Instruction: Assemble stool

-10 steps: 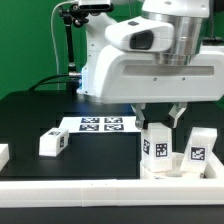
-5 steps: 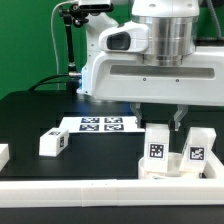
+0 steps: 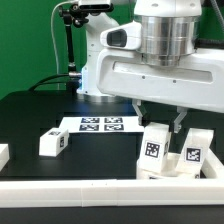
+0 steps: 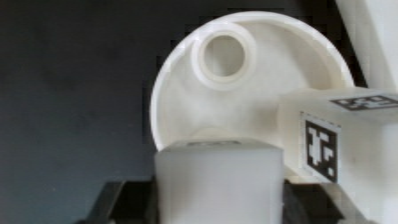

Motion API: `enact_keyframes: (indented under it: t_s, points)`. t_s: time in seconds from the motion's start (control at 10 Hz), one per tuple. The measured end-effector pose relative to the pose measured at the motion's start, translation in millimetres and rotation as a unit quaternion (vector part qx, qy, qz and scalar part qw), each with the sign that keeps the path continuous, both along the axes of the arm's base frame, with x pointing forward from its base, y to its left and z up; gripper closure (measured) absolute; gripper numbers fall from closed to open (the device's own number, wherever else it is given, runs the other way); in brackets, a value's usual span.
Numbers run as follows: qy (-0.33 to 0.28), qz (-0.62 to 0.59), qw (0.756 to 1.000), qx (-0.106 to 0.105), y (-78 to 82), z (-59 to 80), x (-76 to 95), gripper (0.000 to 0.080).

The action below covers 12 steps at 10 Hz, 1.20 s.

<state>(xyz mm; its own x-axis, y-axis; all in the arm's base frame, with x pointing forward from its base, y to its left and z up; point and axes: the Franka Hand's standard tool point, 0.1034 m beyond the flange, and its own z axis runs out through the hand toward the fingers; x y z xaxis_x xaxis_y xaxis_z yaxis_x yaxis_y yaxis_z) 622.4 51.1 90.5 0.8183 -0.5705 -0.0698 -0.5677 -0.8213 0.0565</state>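
Note:
My gripper is shut on a white block leg with a tag on its face. It holds the leg upright on the round white seat at the exterior view's front right. A second leg stands on the seat just beside it. A third leg lies loose on the black table toward the exterior view's left. In the wrist view the held leg fills the space between my dark fingers. Behind it are the seat, an oval hole in the seat, and the tagged second leg.
The marker board lies flat mid-table. A long white rail runs along the front edge. A white part shows at the exterior view's far left. The arm's white base stands behind.
My wrist has turned and shifted slightly. The held leg has turned and tilted slightly on the seat. The loose leg has not moved, but the second leg has shifted slightly left.

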Motion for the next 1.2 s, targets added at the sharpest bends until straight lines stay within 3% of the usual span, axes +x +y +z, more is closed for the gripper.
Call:
enact_keyframes:
  t_s: [0.3,0.8,1.2]
  points:
    - [-0.037,-0.1,0.994,0.028,-2.9,-0.5,6.3,0.0466]
    - [-0.047,-0.252,0.966,0.029,2.0,-2.2,10.8,0.0466]
    - [-0.048,-0.391,0.919,0.035,6.6,-1.5,14.5,0.0466]
